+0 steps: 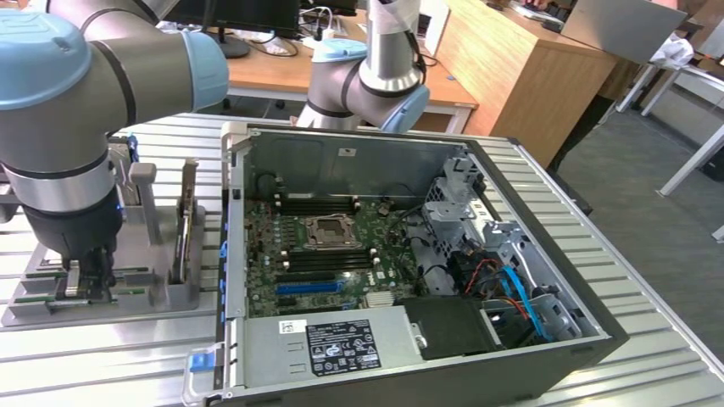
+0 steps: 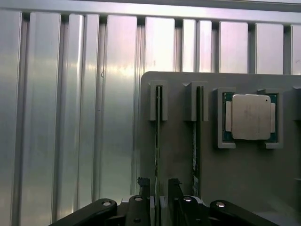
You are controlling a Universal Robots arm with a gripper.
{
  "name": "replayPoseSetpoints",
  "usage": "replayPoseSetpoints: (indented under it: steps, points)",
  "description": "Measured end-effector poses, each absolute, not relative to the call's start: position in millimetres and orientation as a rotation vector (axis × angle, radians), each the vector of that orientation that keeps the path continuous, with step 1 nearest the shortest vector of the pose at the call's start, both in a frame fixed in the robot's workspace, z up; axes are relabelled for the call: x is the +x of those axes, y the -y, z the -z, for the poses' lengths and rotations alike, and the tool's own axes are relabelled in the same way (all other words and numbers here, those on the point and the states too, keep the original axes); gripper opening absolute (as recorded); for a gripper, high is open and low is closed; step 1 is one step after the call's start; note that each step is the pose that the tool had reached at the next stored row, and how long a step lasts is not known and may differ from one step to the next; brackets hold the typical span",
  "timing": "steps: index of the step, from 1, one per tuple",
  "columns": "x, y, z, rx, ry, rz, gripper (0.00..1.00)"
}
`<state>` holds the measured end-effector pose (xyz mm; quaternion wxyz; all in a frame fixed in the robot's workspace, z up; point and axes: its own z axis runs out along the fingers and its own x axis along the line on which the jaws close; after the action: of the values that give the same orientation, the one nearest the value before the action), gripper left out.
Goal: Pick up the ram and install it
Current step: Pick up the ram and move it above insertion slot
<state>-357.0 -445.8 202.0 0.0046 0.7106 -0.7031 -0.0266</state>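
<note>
The grasp is best made with the spread gripper (image 2: 159,190) kept centred on the ram (image 2: 158,141), 1 finger on each side, and closed squarely so the board is not twisted. The ram, a thin green stick seen edge-on, stands in the gray holder's (image 2: 244,188) outer-edge slot, farthest from the CPU (image 2: 250,117).

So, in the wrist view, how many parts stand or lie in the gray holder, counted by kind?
ram sticks: 2
processor chip: 1
Total: 3
</note>
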Motion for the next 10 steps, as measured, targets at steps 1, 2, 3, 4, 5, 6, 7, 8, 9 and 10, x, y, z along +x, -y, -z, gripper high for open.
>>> replayPoseSetpoints:
  steps: [1,2,3,4,5,6,7,8,9,10]
  points:
    - [-357.0,445.6,-201.9,2.226,2.202,0.083,0.3]
    - [-357.0,445.6,-202.0,2.226,2.202,0.083,0.3]
    - [-357.0,445.6,-202.0,2.226,2.202,0.083,0.3]
    - [-357.0,445.7,-202.0,2.226,2.202,0.083,0.3]
    - [-357.1,445.8,-202.0,2.226,2.202,0.083,0.3]
    - [-357.1,446.0,-202.1,2.226,2.202,0.083,0.3]
    - [-357.1,446.2,-202.0,2.226,2.203,0.083,0.3]
    - [-357.0,446.5,-202.0,2.226,2.202,0.083,0.3]
    - [-357.0,446.6,-202.0,2.226,2.203,0.083,0.3]
    - [-356.9,446.8,-202.0,2.226,2.202,0.083,0.3]
